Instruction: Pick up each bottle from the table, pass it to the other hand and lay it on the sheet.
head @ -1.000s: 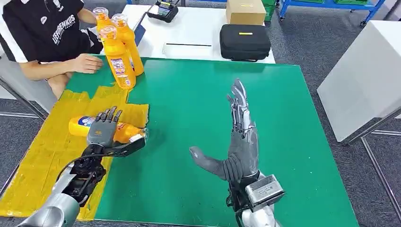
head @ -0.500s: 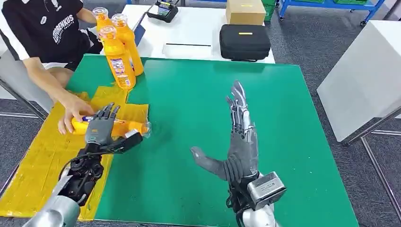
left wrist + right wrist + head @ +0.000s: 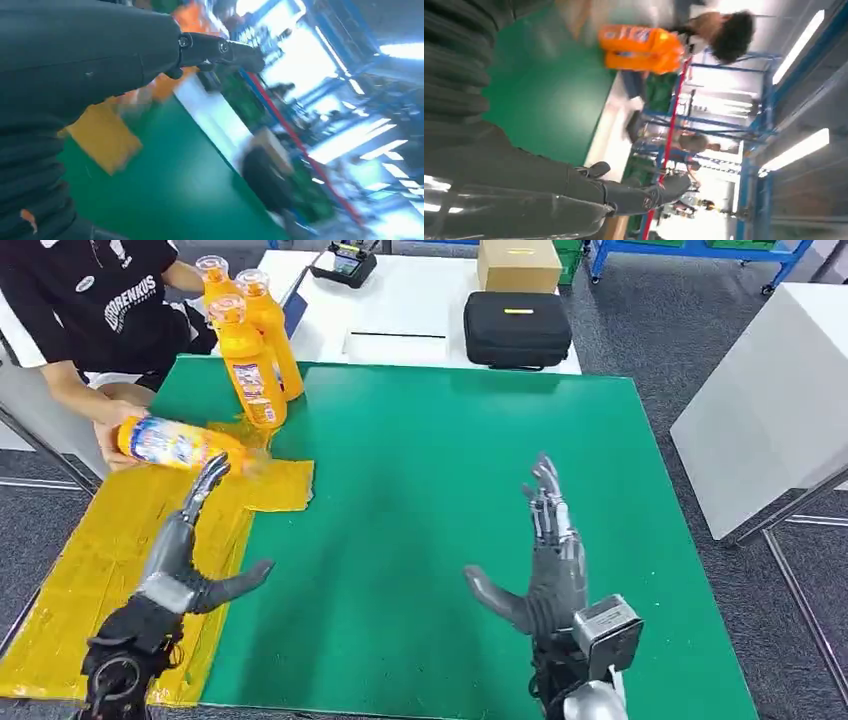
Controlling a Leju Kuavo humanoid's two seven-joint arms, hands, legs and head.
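While my left hand hangs over the yellow sheet, its fingers are stretched forward and apart and its thumb juts toward the green mat; nothing is in its grasp. The fingertips point at, and lie just short of, a bottle.

Item, right hand: raised edge-on over the green mat near its front edge, fingers straight and spread, thumb out toward my left; it holds nothing. In the right wrist view the thumb and a dark finger stand apart with only blurred background between them.

Item, lifted bottle: orange with a printed label, on its side and tilted, gripped at its base end by a person's hand above the far corner of the sheet. Whether its cap end touches the sheet I cannot tell.

Item, standing bottles: three, orange, clear-capped, upright, close together at the far left corner of the mat, just beyond the sheet.

Item, yellow sheet: wrinkled, covering the left strip of the table, its inner edge against the green.

Item, person: dark shirt with white lettering, seated at the far left corner.

Item, white table beyond the mat: bears a black case, a cardboard box and a small black device.
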